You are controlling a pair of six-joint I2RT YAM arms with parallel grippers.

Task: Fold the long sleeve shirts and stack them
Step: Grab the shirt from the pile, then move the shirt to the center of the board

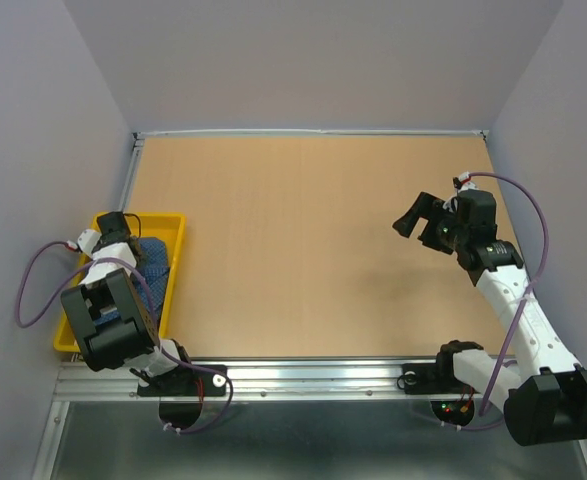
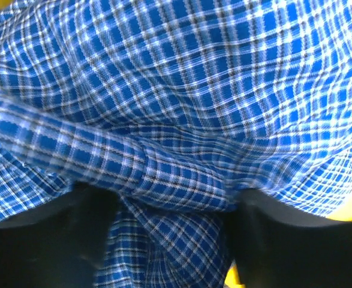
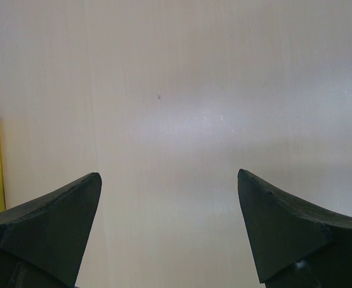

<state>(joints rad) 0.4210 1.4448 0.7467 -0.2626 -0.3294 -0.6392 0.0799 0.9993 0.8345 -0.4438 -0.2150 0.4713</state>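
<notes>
We're seeing left pincer (image 2: 171, 207) straddling a blue checked shirt (image 2: 181, 84) fold in yellow bin (image 1: 177, 228), can't tell if gripping; right pincer (image 3: 170, 192) hanging open. Thin pinch risking slipping on lift.

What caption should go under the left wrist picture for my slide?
Left pincer straddling a bunched fold of the crumpled blue checked cotton shirt.

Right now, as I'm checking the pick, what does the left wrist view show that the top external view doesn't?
Left wrist only: the shirt's fine check, and a fold between the left end effector's fingers. Top external only: the right end effector, open above the table. Shared: the blue shirt in the yellow bin.
</notes>
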